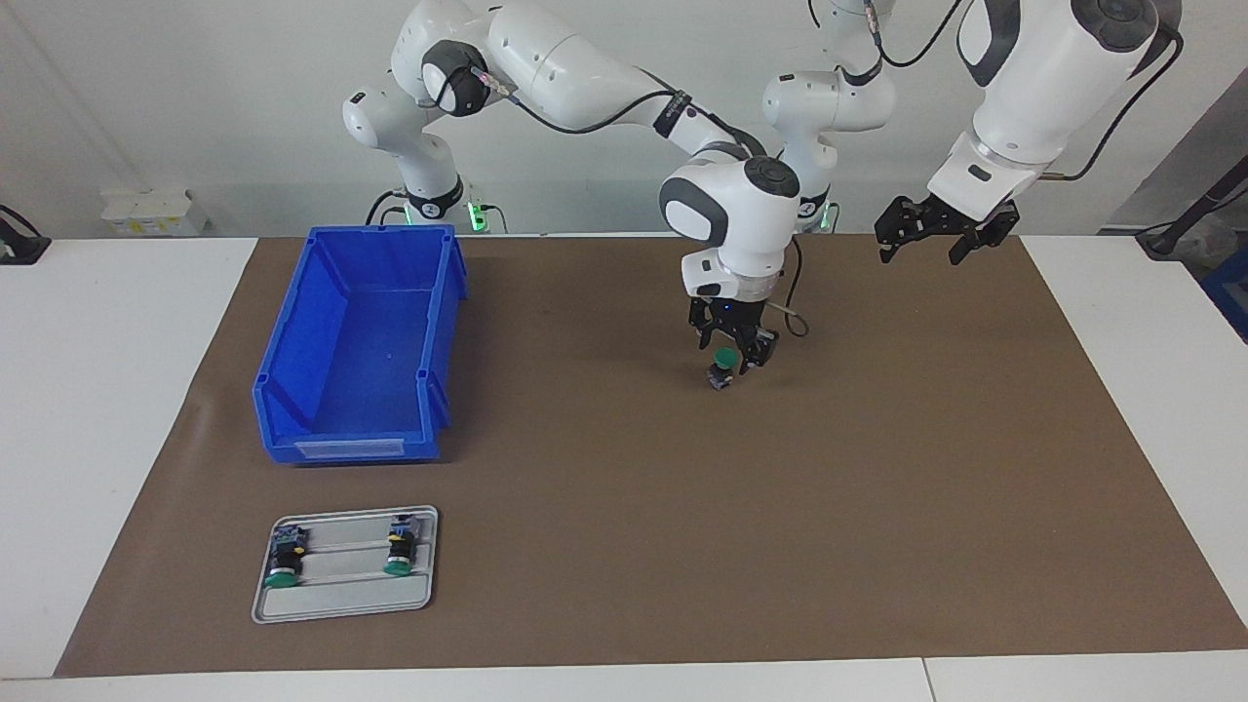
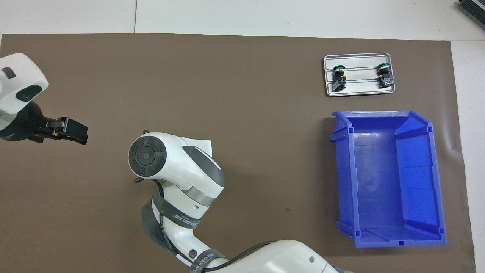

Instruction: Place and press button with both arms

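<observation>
A green-capped button (image 1: 722, 369) stands on the brown mat (image 1: 877, 507) at mid-table. My right gripper (image 1: 728, 359) points down right over it, with the green cap between its tips. In the overhead view the right arm's wrist (image 2: 170, 163) hides both the gripper and the button. My left gripper (image 1: 924, 244) is open and empty, raised over the mat toward the left arm's end of the table, apart from the button. It also shows in the overhead view (image 2: 74, 131).
A blue bin (image 1: 292, 341) stands open toward the right arm's end of the table. A grey tray (image 1: 341, 604), farther from the robots than the bin, holds two more green-capped buttons (image 1: 283, 565) (image 1: 398, 551). The bin (image 2: 343, 174) and tray (image 2: 359, 93) also show in the overhead view.
</observation>
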Tool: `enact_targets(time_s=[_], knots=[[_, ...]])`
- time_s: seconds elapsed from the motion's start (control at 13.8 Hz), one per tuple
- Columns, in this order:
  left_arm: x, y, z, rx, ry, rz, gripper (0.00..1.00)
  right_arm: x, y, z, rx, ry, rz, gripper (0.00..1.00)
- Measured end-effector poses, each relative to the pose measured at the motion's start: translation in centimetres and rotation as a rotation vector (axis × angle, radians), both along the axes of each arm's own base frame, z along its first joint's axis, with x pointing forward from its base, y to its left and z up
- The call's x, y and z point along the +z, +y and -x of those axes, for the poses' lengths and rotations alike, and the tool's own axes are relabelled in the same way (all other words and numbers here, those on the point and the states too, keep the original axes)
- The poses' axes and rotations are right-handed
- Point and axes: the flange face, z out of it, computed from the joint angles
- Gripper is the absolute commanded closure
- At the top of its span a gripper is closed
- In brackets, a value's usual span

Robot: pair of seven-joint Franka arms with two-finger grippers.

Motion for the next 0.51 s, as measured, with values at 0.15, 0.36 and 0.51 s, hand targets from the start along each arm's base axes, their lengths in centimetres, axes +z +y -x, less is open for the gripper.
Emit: enact_targets(time_s=[0.15,0.36,0.51], knots=[[0.0,0.7,-0.2,0.014,-0.026,-0.054,0.02,-1.4,0.0,0.2,-0.017,-0.01,-0.017,0.18],[0.3,1.3,-0.1,0.031,-0.037,-0.075,0.01,-2.7,-0.3,0.6,-0.039,-0.013,-0.025,0.19],[0.5,1.8,0.0,0.04,-0.04,-0.076,0.0,-2.6,-0.5,0.7,-0.039,-0.013,-0.025,0.2]])
